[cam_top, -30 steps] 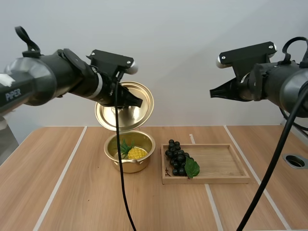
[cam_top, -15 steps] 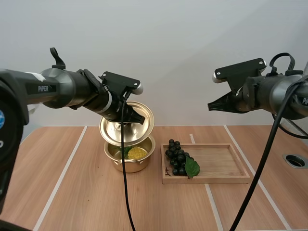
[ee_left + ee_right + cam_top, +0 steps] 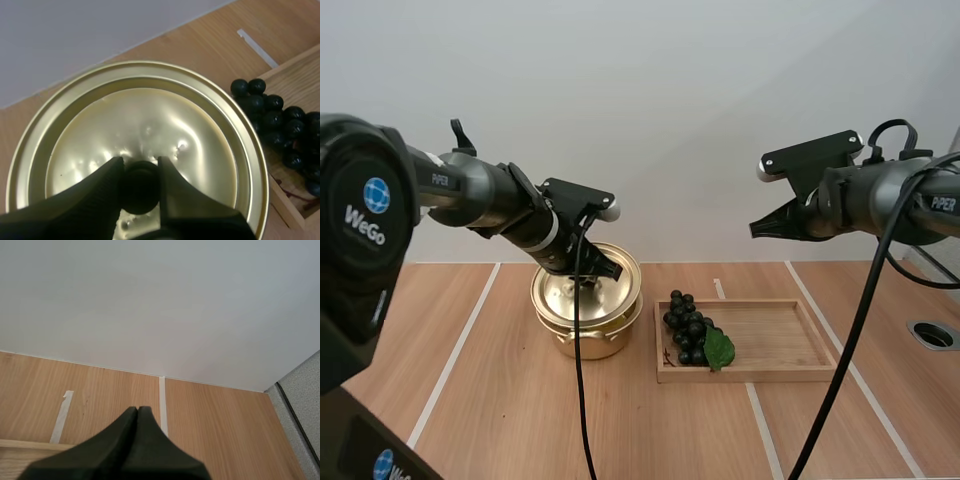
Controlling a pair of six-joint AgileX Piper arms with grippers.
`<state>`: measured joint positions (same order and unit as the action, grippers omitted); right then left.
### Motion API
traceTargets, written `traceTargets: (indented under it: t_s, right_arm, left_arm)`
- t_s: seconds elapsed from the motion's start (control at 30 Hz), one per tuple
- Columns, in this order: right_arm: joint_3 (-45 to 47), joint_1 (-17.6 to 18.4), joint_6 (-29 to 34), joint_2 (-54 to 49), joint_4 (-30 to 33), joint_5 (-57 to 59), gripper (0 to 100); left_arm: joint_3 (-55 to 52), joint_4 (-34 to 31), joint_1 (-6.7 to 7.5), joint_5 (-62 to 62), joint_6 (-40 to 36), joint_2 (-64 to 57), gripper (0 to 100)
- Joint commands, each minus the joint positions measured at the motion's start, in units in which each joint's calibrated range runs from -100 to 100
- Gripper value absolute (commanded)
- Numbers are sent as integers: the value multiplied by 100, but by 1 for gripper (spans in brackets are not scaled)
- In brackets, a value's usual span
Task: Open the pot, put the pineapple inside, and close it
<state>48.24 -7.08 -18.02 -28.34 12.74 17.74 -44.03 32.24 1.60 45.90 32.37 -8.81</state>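
A gold pot stands on the table left of the tray. Its gold lid lies over the pot's mouth, slightly tilted. My left gripper is shut on the lid's black knob, the tips pinching it from both sides. The pineapple is hidden under the lid. High at the right, well above the tray, my right gripper hangs shut on nothing, its fingers together as one dark wedge.
A wooden tray sits right of the pot with a bunch of dark grapes and a green leaf at its left end. A round hole is in the table at the far right.
My left gripper has lowered the lid from upright above the pot down onto its mouth, covering the pineapple. The right arm has come down a little.
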Motion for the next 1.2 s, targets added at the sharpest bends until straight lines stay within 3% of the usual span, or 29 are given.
traceTargets:
  t_s: [0.0,1.17]
  right_arm:
    - [15,-19,-27,2,37,-119,0]
    - [15,-19,-27,0,50,-119,0]
  left_arm:
    - [-2,-96,18,-12,1,77,0]
    - [-2,-42,19,206,72,498,0]
